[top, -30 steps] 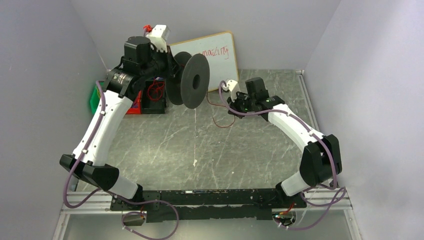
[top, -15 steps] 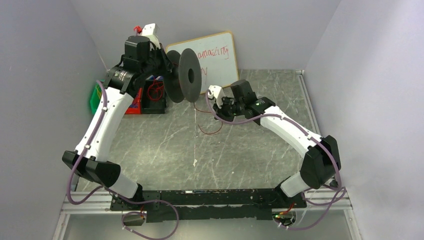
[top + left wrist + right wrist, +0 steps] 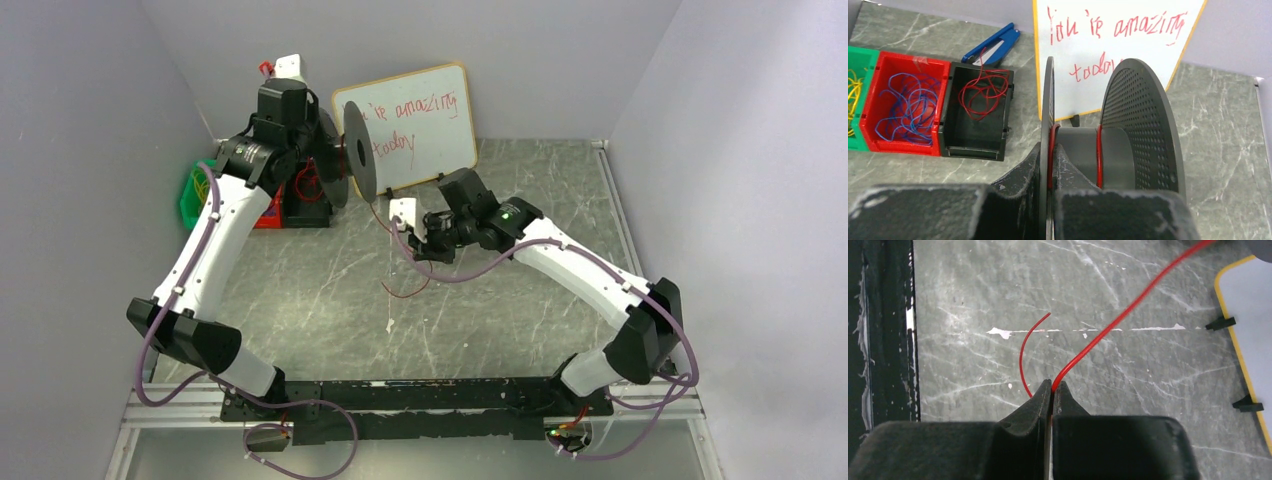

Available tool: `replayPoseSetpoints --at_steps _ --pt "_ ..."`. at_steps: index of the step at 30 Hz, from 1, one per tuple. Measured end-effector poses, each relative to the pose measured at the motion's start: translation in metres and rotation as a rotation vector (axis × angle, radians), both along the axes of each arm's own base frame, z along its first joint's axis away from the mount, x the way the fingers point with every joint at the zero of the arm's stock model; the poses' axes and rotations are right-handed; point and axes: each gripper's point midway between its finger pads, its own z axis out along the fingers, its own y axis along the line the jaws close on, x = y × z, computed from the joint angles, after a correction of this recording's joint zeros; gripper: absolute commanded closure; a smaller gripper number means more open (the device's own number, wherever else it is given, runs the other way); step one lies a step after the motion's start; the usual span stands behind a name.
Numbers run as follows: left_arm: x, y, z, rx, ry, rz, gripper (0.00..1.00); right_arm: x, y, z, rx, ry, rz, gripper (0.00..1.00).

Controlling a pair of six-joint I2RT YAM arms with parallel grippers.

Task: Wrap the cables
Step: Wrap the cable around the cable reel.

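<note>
At mid-table, right gripper [image 3: 1052, 384] pinched shut on the red cable [image 3: 1105, 331] (short free end curling beside the fingers), the cable leading toward the black spool [image 3: 1143, 115], a few red turns on its hub, left gripper [image 3: 1050, 150] clamped on the spool's flange, whiteboard [image 3: 1128, 30] behind.

White arm links [image 3: 210, 240], black joints [image 3: 190, 340], purple hoses [image 3: 460, 277], green light [image 3: 506, 212], black base rail [image 3: 420, 395].

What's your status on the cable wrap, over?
Left hand shut on black perforated plastic spool. Right hand pinching thin red wire, few turns wound. Nothing blocking.
</note>
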Motion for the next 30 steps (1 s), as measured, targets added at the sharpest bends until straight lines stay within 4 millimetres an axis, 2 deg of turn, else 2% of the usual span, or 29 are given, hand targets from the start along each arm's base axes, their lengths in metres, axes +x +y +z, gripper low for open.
replayPoseSetpoints --at_steps 6,11,14,18,21,30 --pt "0.000 0.008 -0.002 0.031 0.002 0.038 0.97 -0.018 0.007 0.002 -0.023 -0.059 0.094 1.00" --pt "0.005 0.006 -0.014 0.087 0.000 0.021 0.97 -0.014 0.009 0.001 -0.055 -0.117 0.086 1.00" --pt "0.009 0.001 -0.043 0.150 0.023 -0.014 0.98 -0.004 0.005 0.002 -0.089 -0.167 0.045 1.00" --pt "0.006 -0.008 -0.082 0.239 0.069 -0.074 0.97 0.012 -0.001 0.008 -0.127 -0.250 -0.003 1.00" --pt "0.004 -0.024 -0.097 0.293 0.060 -0.127 0.97 0.021 -0.007 0.018 -0.146 -0.312 -0.031 1.00" --pt "0.001 -0.069 -0.103 0.446 -0.062 -0.262 0.97 0.037 -0.001 0.080 -0.074 -0.448 -0.078 1.00"
